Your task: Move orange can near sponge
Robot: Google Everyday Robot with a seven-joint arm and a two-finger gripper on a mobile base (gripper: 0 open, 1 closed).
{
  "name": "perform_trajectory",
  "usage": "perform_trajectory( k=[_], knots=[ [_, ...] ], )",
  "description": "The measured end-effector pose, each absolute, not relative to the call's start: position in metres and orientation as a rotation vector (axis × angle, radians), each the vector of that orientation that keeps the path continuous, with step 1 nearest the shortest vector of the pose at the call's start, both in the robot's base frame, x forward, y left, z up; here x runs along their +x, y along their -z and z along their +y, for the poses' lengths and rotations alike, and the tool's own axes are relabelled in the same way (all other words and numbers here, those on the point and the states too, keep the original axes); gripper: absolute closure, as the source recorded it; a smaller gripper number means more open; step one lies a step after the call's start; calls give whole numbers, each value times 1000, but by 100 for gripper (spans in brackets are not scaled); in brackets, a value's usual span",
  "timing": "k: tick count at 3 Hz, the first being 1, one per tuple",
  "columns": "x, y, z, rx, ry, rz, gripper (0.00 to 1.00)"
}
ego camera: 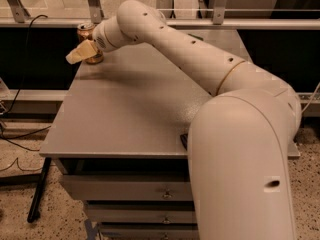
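The orange can (pixel 87 38) stands upright at the far left corner of the grey table (pixel 130 114), its silver top showing. My gripper (pixel 80 53) is at the can's lower left side, overlapping it from the front; I cannot tell whether it touches the can. The arm reaches across the table from the right. The sponge is hidden behind the arm at the far right of the table.
A dark sliver of a flat packet (pixel 183 140) shows at the table's front edge beside the arm's base. Drawers (pixel 125 189) sit under the table. A railing (pixel 45 20) runs behind it, and cables (pixel 20 134) hang at the left.
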State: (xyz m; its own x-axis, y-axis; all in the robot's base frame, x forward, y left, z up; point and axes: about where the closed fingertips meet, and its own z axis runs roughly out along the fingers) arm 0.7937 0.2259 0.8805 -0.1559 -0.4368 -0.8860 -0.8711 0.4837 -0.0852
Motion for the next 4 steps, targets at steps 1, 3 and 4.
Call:
perform_trajectory(
  k=[1,3,4],
  knots=[
    [816,-874,208,-1054,-552,1796,0],
    [831,-886,183,-975,-583,1786,42],
    [820,-898,183,-971,-638,1756,65]
  ],
)
